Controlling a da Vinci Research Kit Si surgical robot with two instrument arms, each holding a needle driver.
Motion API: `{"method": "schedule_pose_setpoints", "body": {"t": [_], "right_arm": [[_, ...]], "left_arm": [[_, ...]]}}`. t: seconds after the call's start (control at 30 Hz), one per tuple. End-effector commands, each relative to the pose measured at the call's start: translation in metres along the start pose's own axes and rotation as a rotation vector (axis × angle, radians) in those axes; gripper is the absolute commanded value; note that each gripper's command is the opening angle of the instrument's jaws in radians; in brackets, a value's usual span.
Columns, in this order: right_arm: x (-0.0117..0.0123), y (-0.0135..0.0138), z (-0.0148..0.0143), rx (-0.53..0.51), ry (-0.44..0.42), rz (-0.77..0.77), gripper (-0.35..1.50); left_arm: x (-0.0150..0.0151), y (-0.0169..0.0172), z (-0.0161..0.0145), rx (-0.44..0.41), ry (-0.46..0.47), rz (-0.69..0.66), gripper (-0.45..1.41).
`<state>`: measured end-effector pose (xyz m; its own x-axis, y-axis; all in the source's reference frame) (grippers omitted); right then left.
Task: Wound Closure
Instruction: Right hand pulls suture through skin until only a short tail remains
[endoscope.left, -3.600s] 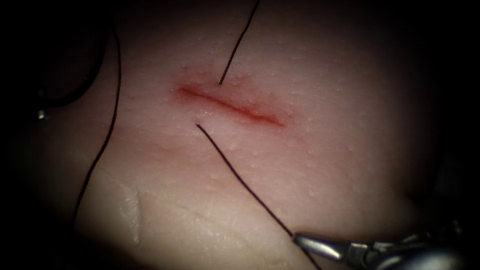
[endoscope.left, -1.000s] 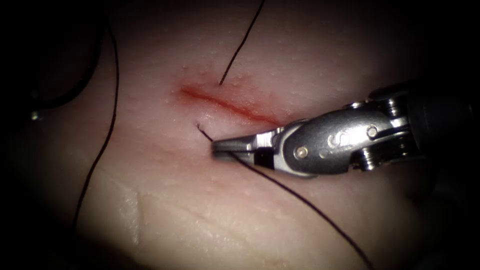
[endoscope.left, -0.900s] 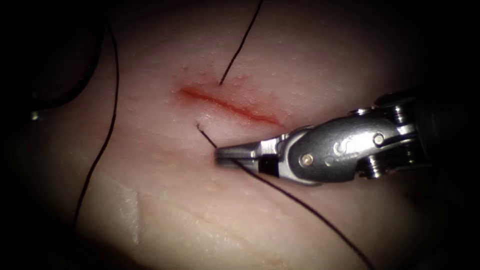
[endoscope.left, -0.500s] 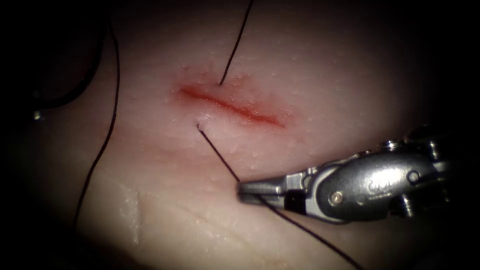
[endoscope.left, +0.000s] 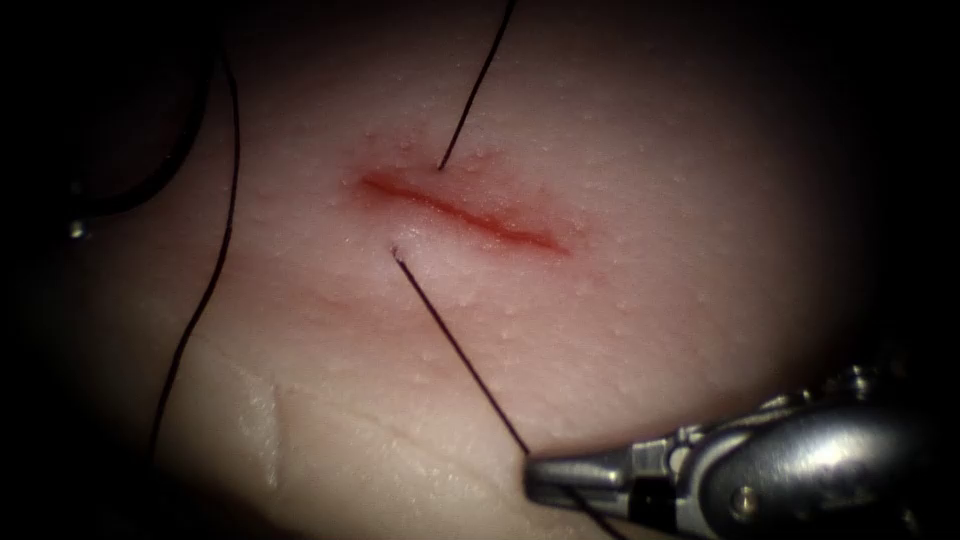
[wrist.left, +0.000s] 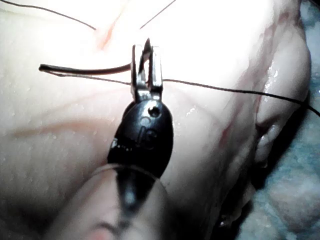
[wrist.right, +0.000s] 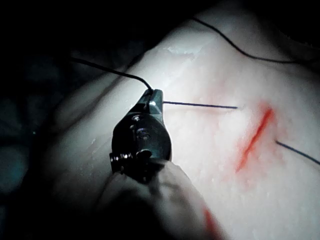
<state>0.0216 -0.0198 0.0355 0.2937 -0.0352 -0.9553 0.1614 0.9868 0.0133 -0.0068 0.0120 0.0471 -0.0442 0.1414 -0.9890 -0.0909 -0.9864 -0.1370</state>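
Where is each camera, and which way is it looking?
Endoscope view: above and in front, looking down on the cut in the tissue; the right tool comes in from the right, shut on the thread.
Left wrist view: on the left arm, looking along its shaft at the left tool, holding the needle near one end, outside the tissue.
Right wrist view: on the right arm, looking along its shaft at the right tool.
Endoscope and right wrist views share the cut, thread and right tool.

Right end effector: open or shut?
Shut: right end effector jaws clamp the thread running into the tissue beside the cut. Left end effector holds the needle near one end, outside tissue.
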Motion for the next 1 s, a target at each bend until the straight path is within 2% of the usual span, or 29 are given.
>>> {"method": "schedule_pose_setpoints", "body": {"t": [0.03, 0.4, 0.63, 0.67, 0.73, 0.77, 0.8, 1.0], "right_arm": [[0.0001, -0.0011, 0.0005, 0.004, 0.001, 0.002, -0.35], [0.0022, -0.0036, -0.0006, 0.016, 0.008, -0.003, -0.35], [0.0024, -0.0033, -0.0008, 0.001, -0.006, -0.005, -0.33], [0.0022, -0.0017, -0.0008, -0.029, -0.031, 0.009, 0.93], [0.0019, -0.0004, -0.0008, -0.044, -0.036, 0.016, 1.20], [0.0019, -0.0004, -0.0008, -0.044, -0.036, 0.016, 1.20], [0.0015, 0.0007, -0.0010, -0.055, -0.038, 0.025, 1.28], [-0.0006, 0.0038, -0.0012, -0.077, -0.056, 0.046, 1.35]], "left_arm": [[-0.0005, 0.0008, 0.0006, -0.001, 0.001, -0.004, -0.45], [-0.0005, 0.0008, 0.0007, -0.003, 0.003, -0.004, -0.45], [-0.0006, 0.0009, 0.0007, -0.002, 0.002, -0.004, -0.45], [-0.0006, 0.0009, 0.0007, -0.002, 0.002, -0.003, -0.45], [-0.0006, 0.0010, 0.0007, -0.002, 0.002, -0.002, -0.45], [-0.0006, 0.0010, 0.0007, -0.002, 0.002, -0.002, -0.45], [-0.0006, 0.0010, 0.0007, -0.002, 0.002, -0.002, -0.45], [-0.0006, 0.0010, 0.0007, -0.002, 0.002, -0.002, -0.45]]}}
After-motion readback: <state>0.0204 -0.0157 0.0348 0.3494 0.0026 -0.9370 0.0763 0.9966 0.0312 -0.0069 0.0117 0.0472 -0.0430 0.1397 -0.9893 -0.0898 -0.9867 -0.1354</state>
